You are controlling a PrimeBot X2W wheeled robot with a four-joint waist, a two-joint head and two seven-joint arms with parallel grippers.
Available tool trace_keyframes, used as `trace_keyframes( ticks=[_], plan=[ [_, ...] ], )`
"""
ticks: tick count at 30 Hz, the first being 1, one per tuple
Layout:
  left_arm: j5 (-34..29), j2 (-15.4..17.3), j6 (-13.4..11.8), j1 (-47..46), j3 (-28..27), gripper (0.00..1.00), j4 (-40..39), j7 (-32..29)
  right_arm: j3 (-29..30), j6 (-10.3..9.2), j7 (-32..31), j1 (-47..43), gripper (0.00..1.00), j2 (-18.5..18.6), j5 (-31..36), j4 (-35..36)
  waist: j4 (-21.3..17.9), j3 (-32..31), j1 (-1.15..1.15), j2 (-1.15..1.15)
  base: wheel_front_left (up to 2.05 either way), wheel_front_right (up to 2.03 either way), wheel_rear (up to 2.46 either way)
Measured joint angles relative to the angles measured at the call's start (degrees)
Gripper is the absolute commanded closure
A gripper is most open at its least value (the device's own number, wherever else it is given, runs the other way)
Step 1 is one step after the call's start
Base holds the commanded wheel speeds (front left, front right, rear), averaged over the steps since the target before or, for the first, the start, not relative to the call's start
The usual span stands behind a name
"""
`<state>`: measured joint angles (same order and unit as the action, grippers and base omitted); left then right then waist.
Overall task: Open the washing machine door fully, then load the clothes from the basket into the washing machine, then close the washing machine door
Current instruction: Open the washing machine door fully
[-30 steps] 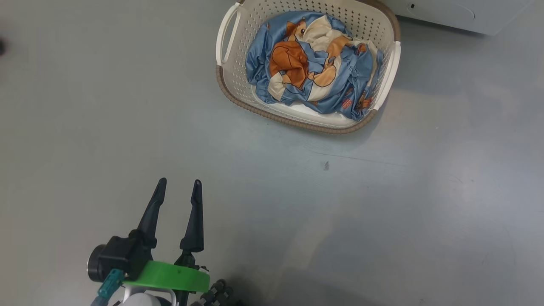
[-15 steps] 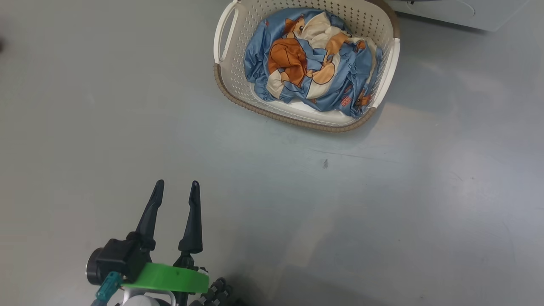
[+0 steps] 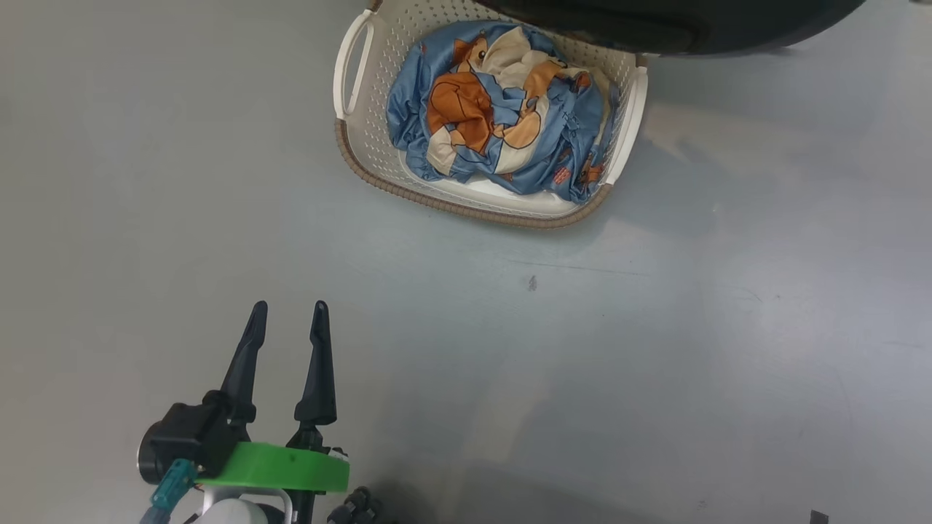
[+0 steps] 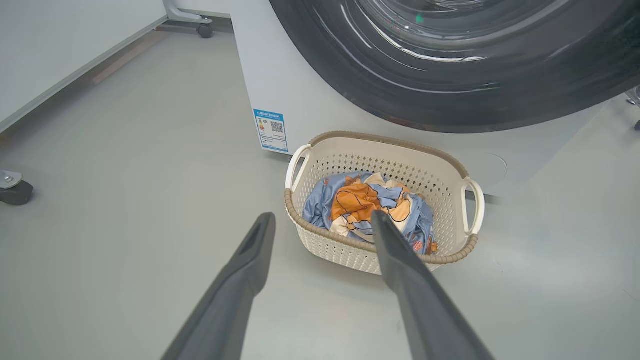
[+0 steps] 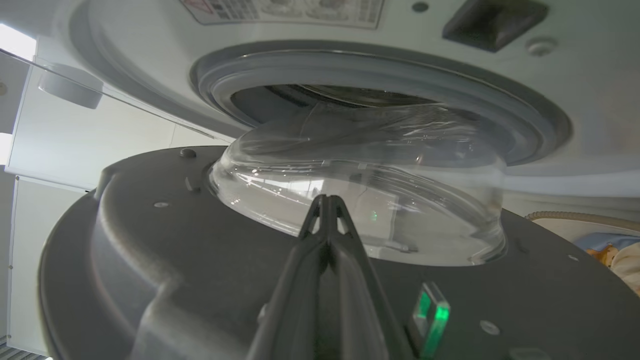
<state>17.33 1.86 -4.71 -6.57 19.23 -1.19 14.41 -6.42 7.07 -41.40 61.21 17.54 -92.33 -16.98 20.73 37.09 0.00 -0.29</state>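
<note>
Smooth grey floor (image 3: 655,364) before the white washing machine (image 4: 300,100). Standing on it, just in front of the machine, the basket (image 3: 364,156), with the clothes (image 3: 495,109) bunched inside. Swung away from the grey gasket (image 5: 525,115), the washing machine door (image 5: 150,260), dark rim overhanging the basket's far edge. Left hand (image 3: 289,307) low over the floor, fingers spread, empty, well apart from the basket. Right hand (image 5: 327,200) pressed together, over the door's inner face, tips at the glass bulge.

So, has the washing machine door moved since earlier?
Yes. The washing machine door now reaches over the far rim of the basket, uncovered before.
</note>
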Motion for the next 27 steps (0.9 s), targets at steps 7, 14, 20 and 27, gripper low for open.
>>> trace_keyframes(
  ticks=[7, 14, 20, 27],
  plan=[
    [0.7, 0.0, 0.0, -0.8, 0.0, 0.0, 0.4, 0.0, -3.6, 0.0, -3.3, -3.8, 1.0, -2.7, -0.6, 2.0, -1.8, -1.4, 0.0, 0.0, 0.0, 0.0, 0.0],
    [1.4, 0.0, 0.0, -1.7, -0.1, 0.0, 1.3, 0.0, -5.6, 0.0, -4.8, -7.9, 1.0, -4.9, -1.0, 2.6, -3.5, -3.7, 0.0, 0.0, 0.0, 0.0, 0.0],
    [1.9, 0.0, 0.0, -1.9, -0.4, 0.0, 2.1, 0.0, -7.2, 0.0, -5.8, -12.1, 1.0, -6.7, -1.2, 2.6, -4.6, -6.3, 0.0, 0.0, 0.0, 0.0, 0.0],
    [3.4, 0.0, 0.0, -2.0, -0.4, 0.0, 3.5, 0.0, -8.8, 0.0, -5.8, -16.8, 1.0, -8.8, -1.2, 1.9, -5.4, -10.2, 0.0, 0.0, 0.0, 0.0, 0.0]
  ],
)
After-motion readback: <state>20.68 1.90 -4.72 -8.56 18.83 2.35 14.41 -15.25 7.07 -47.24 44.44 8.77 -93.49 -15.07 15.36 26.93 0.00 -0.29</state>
